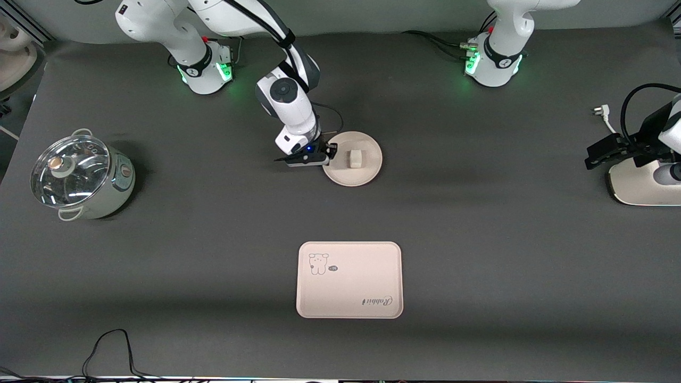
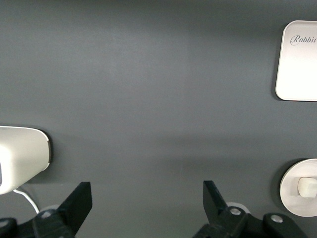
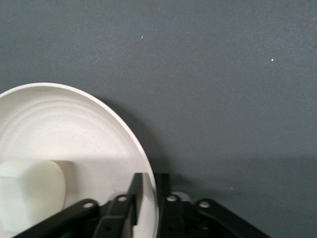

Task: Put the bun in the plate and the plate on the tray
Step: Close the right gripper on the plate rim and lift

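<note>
The right gripper (image 1: 325,156) pinches the plate (image 1: 367,173) rim, the bun (image 1: 355,158) already lying in the plate just past its fingers; the tray (image 1: 349,280) waits empty, nearer the camera; the left gripper (image 2: 146,201) waits, spread
</note>
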{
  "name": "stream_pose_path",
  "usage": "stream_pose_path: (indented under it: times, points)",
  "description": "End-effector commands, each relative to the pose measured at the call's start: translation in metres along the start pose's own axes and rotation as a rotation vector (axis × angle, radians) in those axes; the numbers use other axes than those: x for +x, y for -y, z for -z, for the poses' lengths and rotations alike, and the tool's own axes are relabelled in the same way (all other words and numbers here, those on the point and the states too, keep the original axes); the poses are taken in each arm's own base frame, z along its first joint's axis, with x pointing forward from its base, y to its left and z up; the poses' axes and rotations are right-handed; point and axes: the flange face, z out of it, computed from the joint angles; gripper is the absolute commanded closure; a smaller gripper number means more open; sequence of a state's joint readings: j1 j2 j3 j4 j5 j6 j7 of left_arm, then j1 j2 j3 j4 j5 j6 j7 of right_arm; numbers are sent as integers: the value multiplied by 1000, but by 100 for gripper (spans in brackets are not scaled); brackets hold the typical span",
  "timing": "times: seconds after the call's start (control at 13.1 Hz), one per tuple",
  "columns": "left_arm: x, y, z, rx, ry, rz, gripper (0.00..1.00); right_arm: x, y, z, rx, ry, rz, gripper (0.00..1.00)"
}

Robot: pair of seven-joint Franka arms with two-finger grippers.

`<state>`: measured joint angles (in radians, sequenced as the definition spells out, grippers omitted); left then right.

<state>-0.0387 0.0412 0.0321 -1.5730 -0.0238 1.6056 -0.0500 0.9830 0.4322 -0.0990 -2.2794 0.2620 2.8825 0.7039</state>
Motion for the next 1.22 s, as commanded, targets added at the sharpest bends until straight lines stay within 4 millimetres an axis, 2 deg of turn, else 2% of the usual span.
stream_pose_path:
  times: [0.0,0.08,0.3,0.38,0.53,0.69,0.91,0.99,1.14]
  points:
    - [1,-3,5,-10,-11,-17,0,-2,3,1,8,2,-22,97]
    - [1,-4,7,-10,-16,-19,0,-2,3,1,8,2,-21,100]
    - [1,-2,7,-10,-16,-16,0,2,6,10,24,-7,-13,100]
    - [1,-3,7,-10,-16,-17,0,5,9,24,39,-9,-12,100]
    - [1,-3,7,-10,-16,-17,0,12,16,66,56,20,7,100]
    - [1,-4,7,-10,-16,-19,0,26,13,112,84,29,30,100]
    - [1,-4,7,-10,-17,-19,0,37,12,171,138,22,55,100]
    - [1,-3,7,-10,-16,-17,0,37,12,184,151,26,55,100]
    - [2,-2,6,-10,-14,-16,0,43,16,188,175,34,23,100]
